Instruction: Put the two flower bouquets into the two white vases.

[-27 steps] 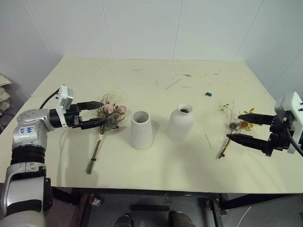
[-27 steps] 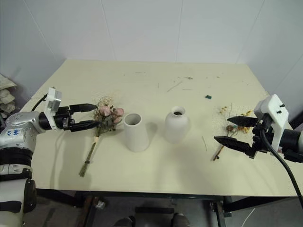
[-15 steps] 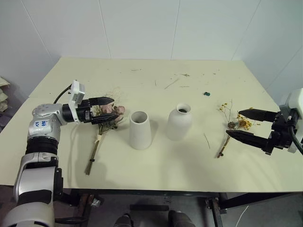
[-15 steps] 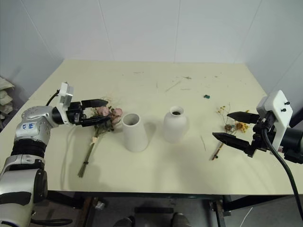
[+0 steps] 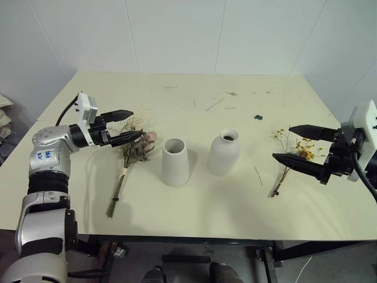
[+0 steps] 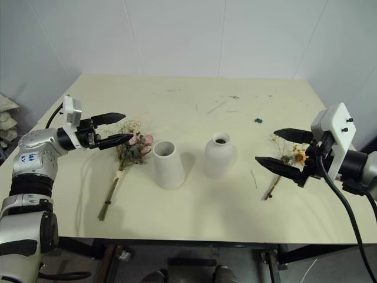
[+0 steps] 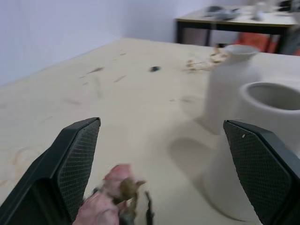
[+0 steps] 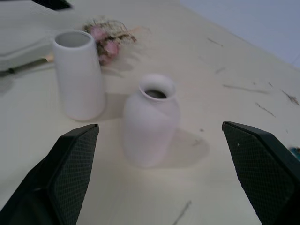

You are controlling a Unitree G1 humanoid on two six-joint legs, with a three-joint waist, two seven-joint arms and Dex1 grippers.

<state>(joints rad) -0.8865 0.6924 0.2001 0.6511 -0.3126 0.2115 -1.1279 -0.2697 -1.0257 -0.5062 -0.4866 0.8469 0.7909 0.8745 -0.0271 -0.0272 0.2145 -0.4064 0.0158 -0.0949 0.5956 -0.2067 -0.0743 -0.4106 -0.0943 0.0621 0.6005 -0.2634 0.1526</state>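
Vases, the cone vase (image 5: 175,161) and the rounded vase (image 5: 224,152), stood empty; we saw the rose bouquet (image 5: 131,158) and the yellow bouquet (image 5: 290,160) on the desk (image 5: 194,206), both grippers' jaws spread, holding nothing.

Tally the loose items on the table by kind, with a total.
Vases: 2, a cone vase and a round vase
Bouquets: 2, a rose bunch and a yellow bunch
Small dark green bit: 1
Total: 5, not counting scattered stem scraps
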